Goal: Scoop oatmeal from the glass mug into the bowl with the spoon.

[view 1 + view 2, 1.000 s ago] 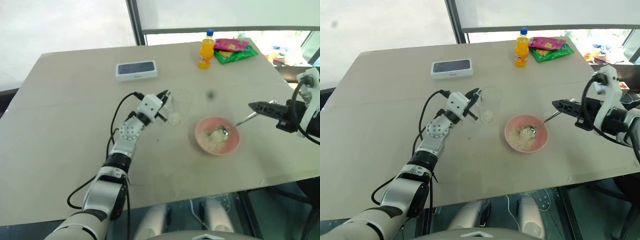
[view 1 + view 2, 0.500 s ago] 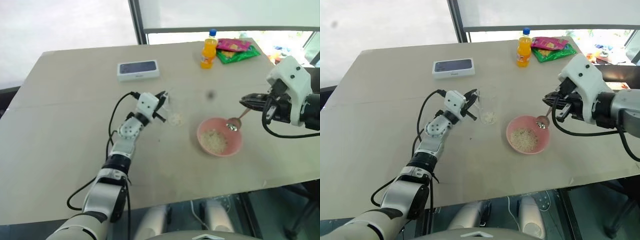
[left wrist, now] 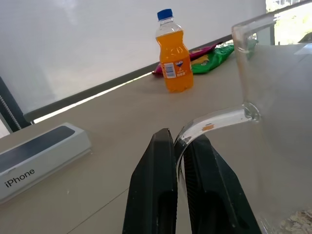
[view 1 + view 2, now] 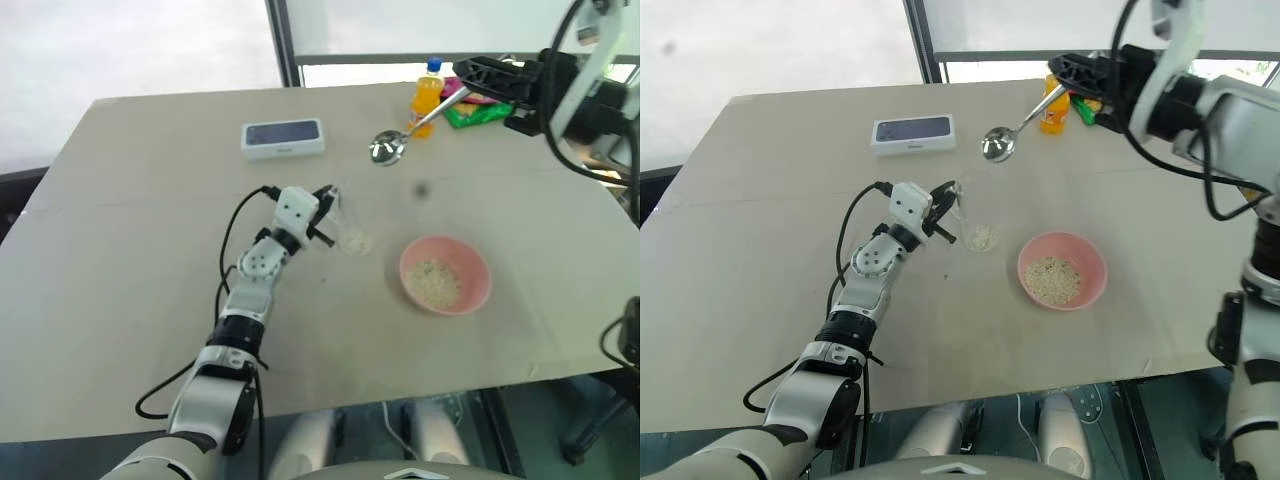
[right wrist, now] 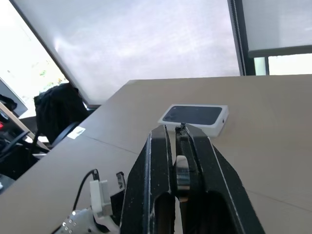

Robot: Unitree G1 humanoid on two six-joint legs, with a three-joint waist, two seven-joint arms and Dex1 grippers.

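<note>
- The right end effector (image 4: 1065, 66), clamped on the shiny metal spoon (image 4: 1012, 130), had risen from the pink bowl (image 4: 1062, 271) toward 12 o'clock.
- The left end effector (image 3: 179, 146) pinched the clear glass mug (image 4: 975, 215) by its handle, at the bowl's 10 o'clock.
- Pale oatmeal flakes (image 4: 1051, 279) lay in the bowl.

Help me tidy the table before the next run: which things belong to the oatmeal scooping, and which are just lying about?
In use:
- glass mug, handle held by the left end effector
- oatmeal in the mug, more in the bowl
- pink bowl
- spoon, held by the right end effector

Lying about:
- phone box
- orange drink bottle
- snack packets
</note>
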